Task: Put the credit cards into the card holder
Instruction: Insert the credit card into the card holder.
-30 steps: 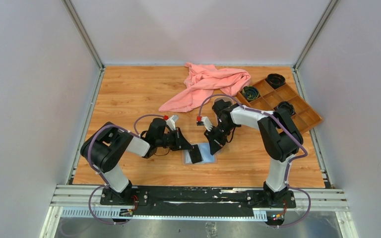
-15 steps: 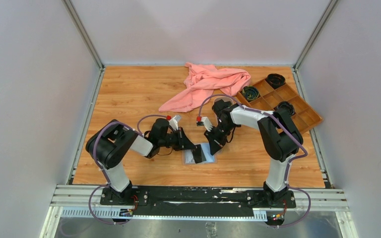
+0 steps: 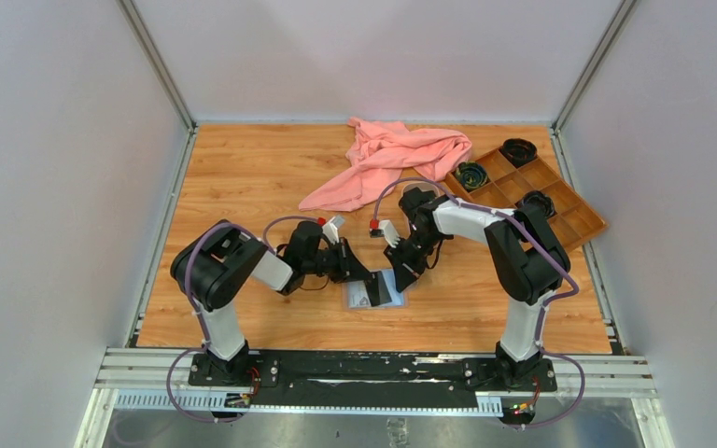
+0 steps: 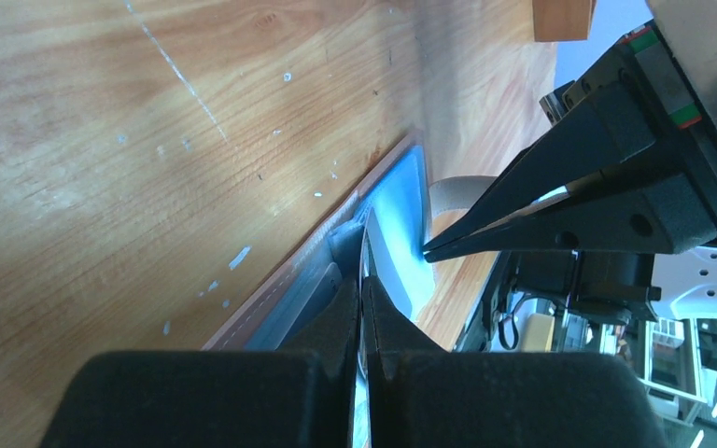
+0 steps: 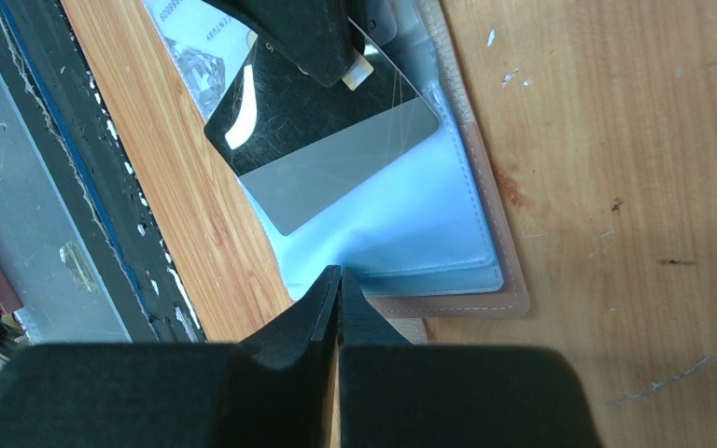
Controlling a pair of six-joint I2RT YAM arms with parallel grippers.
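While the right tool keeps its place with its fingers pressed together, tip set on the near edge of the clear blue sleeves, the left arm sits further toward the middle than it did a second ago. In the top view its shoulder block is swung inward. The dark credit card it carries is a little further across the card holder. That holder lies open and flat on the tabletop, in the front centre between the two arms, its pinkish-tan rim framing the sleeves. The left tool pinches the card by one corner, so the card lies slanted over the sleeves, black half toward the left tool and grey band toward the right tool. Its outline shows crisp and unveiled by film, so I judge it is on top of the sleeve and not yet inside a pocket. Whether the right tool merely pins the sleeve or has a leaf of film nipped between its fingers cannot be told. The small advance suggests the card is being steered toward a pocket mouth while the other arm steadies the holder. The slant still needs squaring to that opening, or a corner may catch on the film and drag the holder. No other loose card shows in these views.
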